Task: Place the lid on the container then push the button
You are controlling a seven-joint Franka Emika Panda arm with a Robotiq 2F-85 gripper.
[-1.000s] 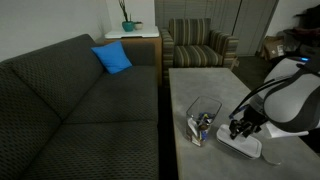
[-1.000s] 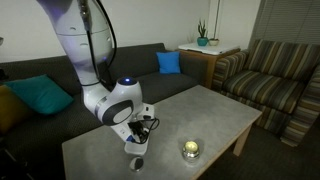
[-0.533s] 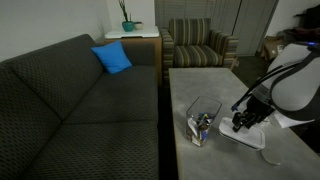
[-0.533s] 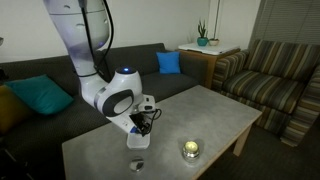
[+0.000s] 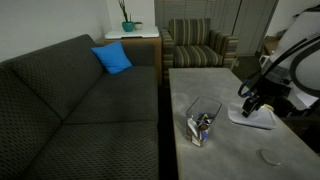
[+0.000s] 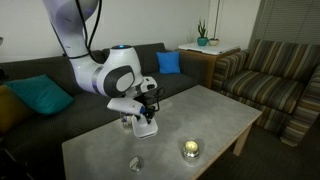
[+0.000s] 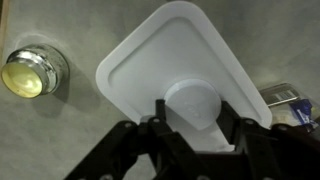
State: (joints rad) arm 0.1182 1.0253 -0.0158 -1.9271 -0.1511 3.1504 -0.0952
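Note:
My gripper (image 7: 193,108) is shut on the round knob of the flat white lid (image 7: 185,55) and holds it tilted above the table. In both exterior views the lid (image 5: 254,117) (image 6: 144,126) hangs under the gripper (image 5: 248,103) (image 6: 148,108). The clear container (image 5: 203,120) with small dark and colourful items stands open on the table, a little away from the lid; its edge shows at the right of the wrist view (image 7: 290,100). The round silvery candle jar shows yellow on the table.
A small grey round disc (image 6: 135,163) (image 5: 270,156) lies near the table's front edge. A dark sofa (image 5: 70,100) with a blue cushion runs along the table (image 5: 210,85). A striped armchair (image 5: 200,45) stands behind it.
The gripper has risen with the lid, lifting it off the table and carrying it farther back, away from the grey disc. The container and the candle jar have not moved.

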